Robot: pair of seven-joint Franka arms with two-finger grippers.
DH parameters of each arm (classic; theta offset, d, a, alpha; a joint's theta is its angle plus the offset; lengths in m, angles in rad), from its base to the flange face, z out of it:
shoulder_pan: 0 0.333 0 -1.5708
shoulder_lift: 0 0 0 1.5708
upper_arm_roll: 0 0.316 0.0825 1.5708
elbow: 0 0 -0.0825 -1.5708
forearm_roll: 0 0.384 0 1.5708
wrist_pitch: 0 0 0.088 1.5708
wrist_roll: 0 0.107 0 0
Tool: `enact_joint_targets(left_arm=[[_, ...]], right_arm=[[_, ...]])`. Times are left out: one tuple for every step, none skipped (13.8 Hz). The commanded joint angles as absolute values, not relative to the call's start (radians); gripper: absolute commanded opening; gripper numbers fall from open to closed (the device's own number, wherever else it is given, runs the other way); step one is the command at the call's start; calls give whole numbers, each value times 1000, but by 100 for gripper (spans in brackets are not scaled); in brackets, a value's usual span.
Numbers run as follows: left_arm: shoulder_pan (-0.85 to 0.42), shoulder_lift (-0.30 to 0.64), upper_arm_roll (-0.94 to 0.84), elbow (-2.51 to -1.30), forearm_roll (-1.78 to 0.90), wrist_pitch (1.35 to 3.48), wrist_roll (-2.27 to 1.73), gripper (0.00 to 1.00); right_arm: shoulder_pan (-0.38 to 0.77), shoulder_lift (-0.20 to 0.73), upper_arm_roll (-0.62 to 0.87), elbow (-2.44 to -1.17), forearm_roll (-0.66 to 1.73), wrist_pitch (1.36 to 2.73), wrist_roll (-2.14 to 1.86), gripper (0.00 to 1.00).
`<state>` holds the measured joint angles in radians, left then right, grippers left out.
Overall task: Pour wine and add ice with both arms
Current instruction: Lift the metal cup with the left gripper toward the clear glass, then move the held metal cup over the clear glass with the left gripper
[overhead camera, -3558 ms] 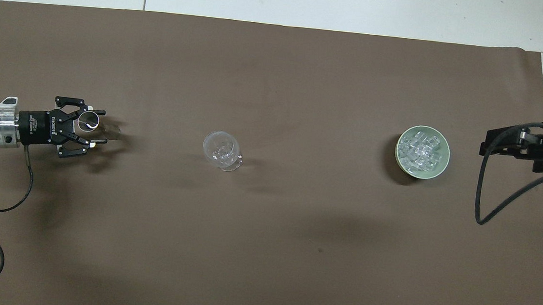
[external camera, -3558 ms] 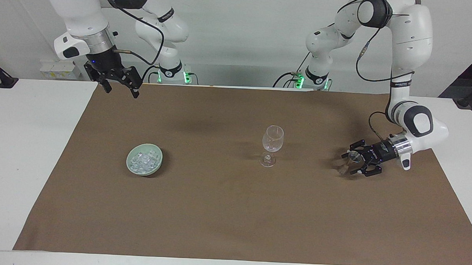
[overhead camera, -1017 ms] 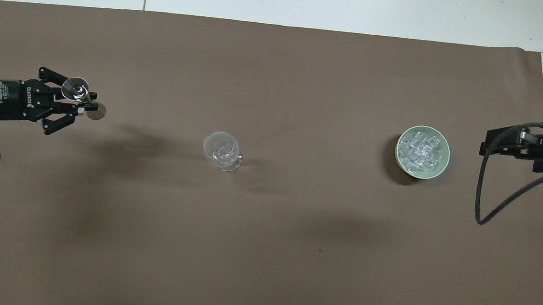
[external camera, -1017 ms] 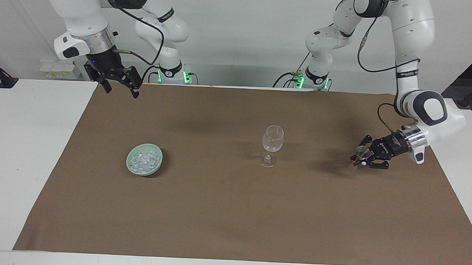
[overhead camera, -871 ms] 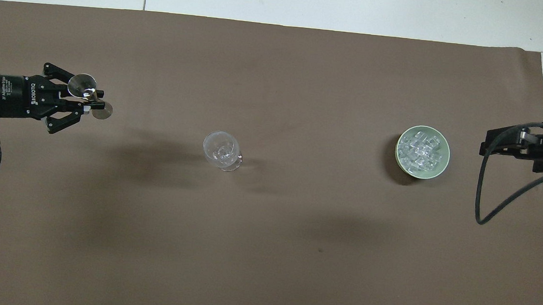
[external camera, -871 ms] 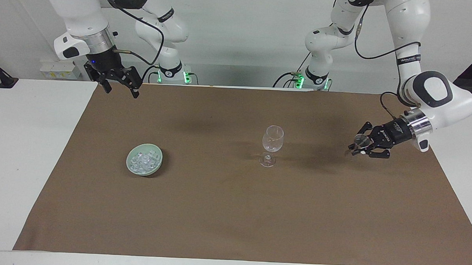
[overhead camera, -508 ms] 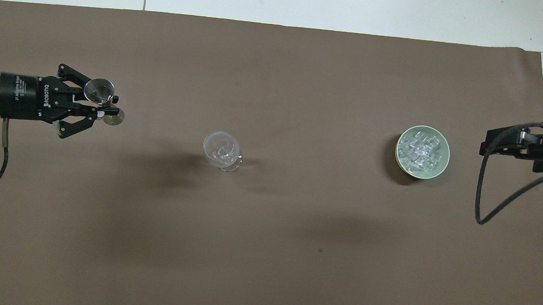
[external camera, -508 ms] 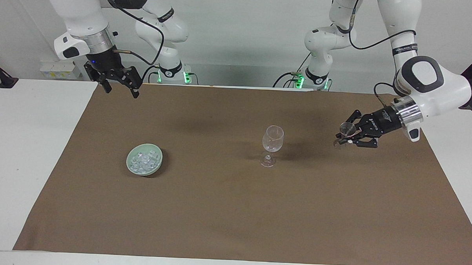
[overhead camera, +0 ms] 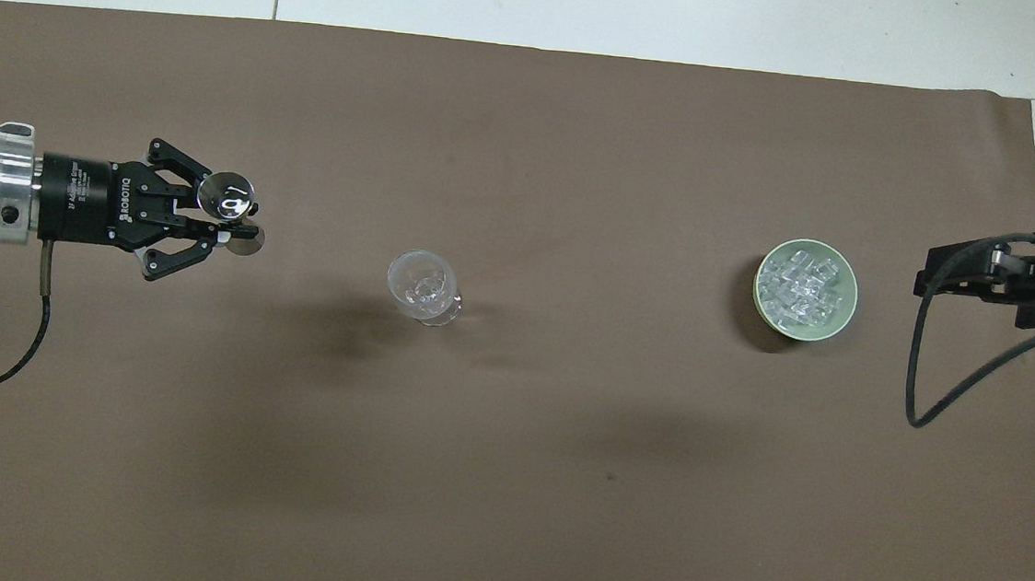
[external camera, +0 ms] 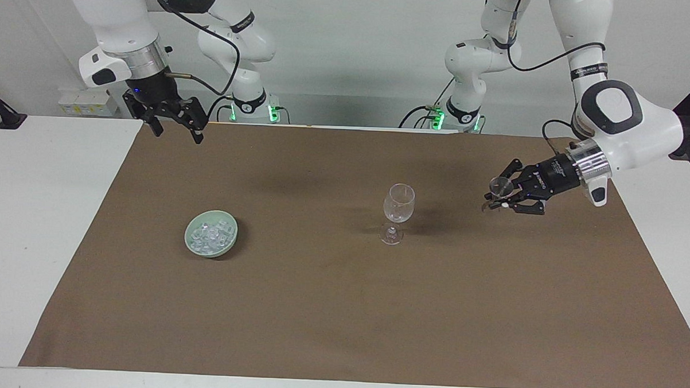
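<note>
Clear small glass, perhaps a cup, sits clamped in the left gripper; tilted early, it may spill beside the wine glass. Right gripper waits open.

The ice is a heap of small clear, whitish-glinting cubes filling a shallow pale green bowl, which rests on the brown cloth toward the right arm's end of the table. A clear stemmed wine glass stands upright near the middle of the cloth, well apart from the bowl. A smaller clear stemmed vessel, possibly a little glass, is held tilted over the cloth toward the left arm's end.
</note>
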<state>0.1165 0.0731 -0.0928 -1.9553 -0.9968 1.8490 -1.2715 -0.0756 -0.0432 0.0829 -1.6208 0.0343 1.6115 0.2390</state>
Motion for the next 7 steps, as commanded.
enact_joint_targets(left_arm=[[66, 28, -81, -2002, -989, 1884, -1239, 0], [57, 28, -81, -2003, -989, 1888, -1238, 0], [52, 26, -81, -2006, -989, 1894, -1238, 0], [38, 23, -81, -2013, -989, 1907, -1238, 0], [29, 23, -81, -2016, -989, 1931, -1242, 0], [5, 23, -81, -2016, -989, 1948, -1253, 0], [-32, 23, -80, -2014, -989, 1965, -1262, 0]], right_arm=[[-87, -38, 87, -1614, 57, 1620, 218, 100], [-87, -38, 87, -1614, 57, 1620, 218, 100], [-87, -38, 87, -1614, 57, 1620, 218, 100], [-87, -38, 87, -1614, 57, 1620, 218, 100], [-87, -38, 87, -1614, 57, 1620, 218, 100], [-87, -38, 87, -1614, 57, 1620, 218, 100], [-87, -38, 87, -1614, 57, 1620, 218, 100]])
